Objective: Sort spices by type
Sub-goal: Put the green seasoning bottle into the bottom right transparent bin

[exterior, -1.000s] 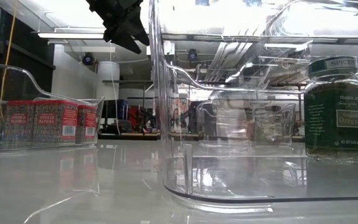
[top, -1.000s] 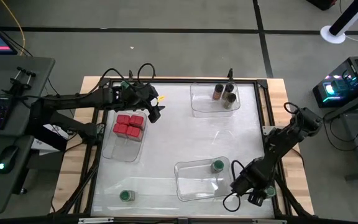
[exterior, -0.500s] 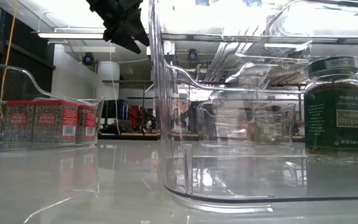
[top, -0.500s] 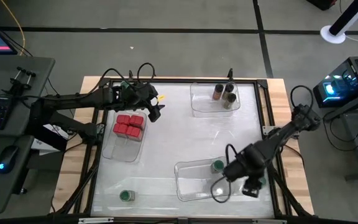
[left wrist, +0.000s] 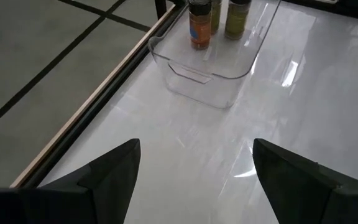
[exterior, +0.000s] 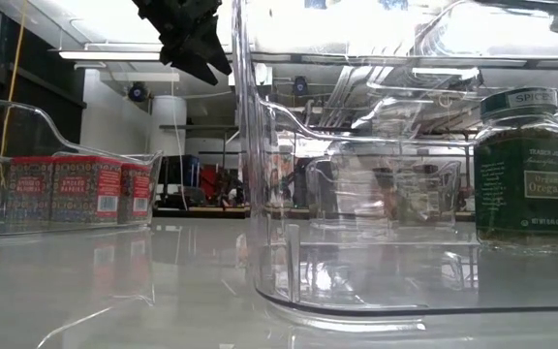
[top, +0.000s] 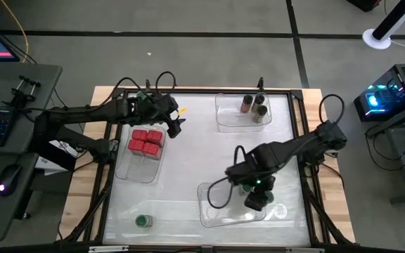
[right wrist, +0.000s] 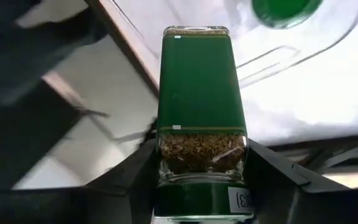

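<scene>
Green label and dried herb fill the right wrist view: the right pincer [right wrist: 197, 177] is clamped on a green-labelled spice jar [right wrist: 199, 112], carried over the near clear tray [top: 213, 211] where a green-lidded oregano jar [top: 247, 187] already stands. The risk here is a collision: if the held jar comes down right over that lid, it could knock the oregano jar over or land tilted on it, and a release from too high on the slick plastic floor could tip it. The tray's raised wall and curved handle edge [right wrist: 272, 59] sit close below the jar, so a low sideways sweep could catch the rim and shove the light tray across the glossy white surface [top: 202, 154]. Open room lies in the tray's bare stretch toward its left end, and the middle of the surface is free. Another green-lidded jar [top: 142, 221] waits near the front left edge, outside any tray. The left pincer [top: 175, 126] hangs with its fingers spread above the tray of red boxes [top: 145, 140], apart from them; the brownish jars [top: 254, 105] stand in the far tray [top: 223, 119], well clear.
</scene>
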Robot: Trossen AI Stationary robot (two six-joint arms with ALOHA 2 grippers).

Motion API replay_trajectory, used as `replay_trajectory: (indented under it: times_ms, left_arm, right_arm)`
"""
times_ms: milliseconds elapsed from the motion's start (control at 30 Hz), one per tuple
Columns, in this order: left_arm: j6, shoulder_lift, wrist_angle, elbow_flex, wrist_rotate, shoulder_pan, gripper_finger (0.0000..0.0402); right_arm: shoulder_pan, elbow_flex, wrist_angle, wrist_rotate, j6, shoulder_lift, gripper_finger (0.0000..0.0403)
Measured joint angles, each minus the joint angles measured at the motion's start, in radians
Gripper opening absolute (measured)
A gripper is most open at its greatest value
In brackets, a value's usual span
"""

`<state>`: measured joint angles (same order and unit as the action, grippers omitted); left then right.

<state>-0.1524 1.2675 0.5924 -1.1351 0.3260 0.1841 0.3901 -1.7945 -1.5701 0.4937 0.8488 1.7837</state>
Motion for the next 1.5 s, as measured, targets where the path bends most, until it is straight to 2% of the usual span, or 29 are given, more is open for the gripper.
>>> replay_trajectory:
  times_ms: [133, 367, 500, 933, 1400, 1500]
  left_arm:
    - [0.019, 0.000, 0.039, 0.000, -0.007, 0.000, 0.0298]
    - [0.071, 0.000, 0.107, 0.000, -0.008, 0.000, 0.0298]
    - [0.079, 0.000, 0.114, 0.000, -0.008, 0.000, 0.0298]
    - [0.106, 0.000, 0.115, 0.000, -0.009, 0.000, 0.0298]
    - [0.138, 0.000, 0.122, 0.000, -0.009, 0.000, 0.0298]
    - [0.139, 0.000, 0.122, 0.000, -0.009, 0.000, 0.0298]
  right_arm:
    - [-0.031, -0.005, 0.003, 0.098, 0.165, 0.031, 0.0194]
    - [-0.045, -0.005, 0.044, 0.091, 0.421, 0.087, 0.0194]
    - [-0.045, -0.005, 0.054, 0.109, 0.499, 0.141, 0.0194]
    - [-0.059, -0.001, 0.080, 0.108, 0.504, 0.307, 0.0194]
    - [-0.083, 0.125, 0.164, 0.118, 0.497, 0.315, 0.0195]
    - [-0.089, 0.128, 0.174, 0.097, 0.504, 0.314, 0.0219]
